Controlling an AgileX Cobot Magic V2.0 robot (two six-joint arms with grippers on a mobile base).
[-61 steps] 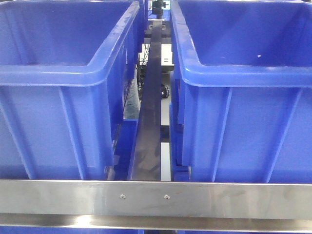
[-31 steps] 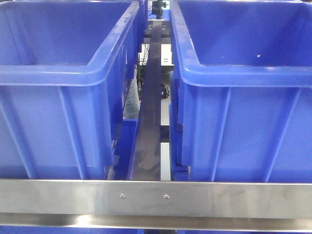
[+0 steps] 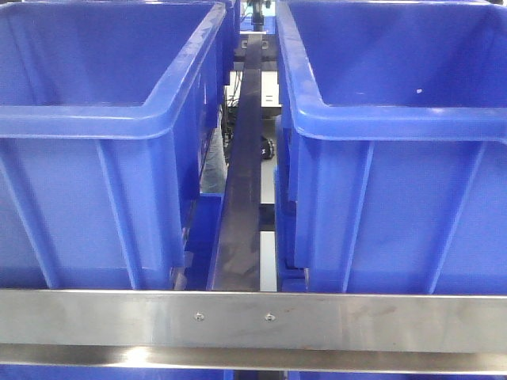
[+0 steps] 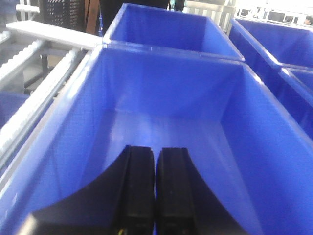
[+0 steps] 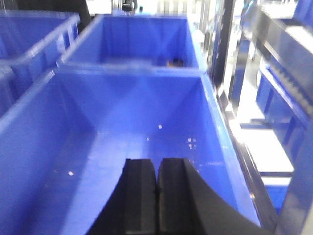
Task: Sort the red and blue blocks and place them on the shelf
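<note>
Behind the flat steel front rail (image 3: 253, 321) two big blue plastic bins (image 3: 103, 119) are seen, both black grippers (image 4: 155, 186) (image 5: 156, 196) clenched empty above them, and the light, stiff cubes, probably best pinched on opposite faces, aren't spotted in either bin.

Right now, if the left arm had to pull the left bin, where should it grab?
Probably the left bin by its front rim, from above. The rim is a thick lip overhanging the ribbed wall, so one finger can go inside and one outside. The rail blocks the wall's base. The left gripper hangs over the bin's inside, shut, so it must open first.
</note>
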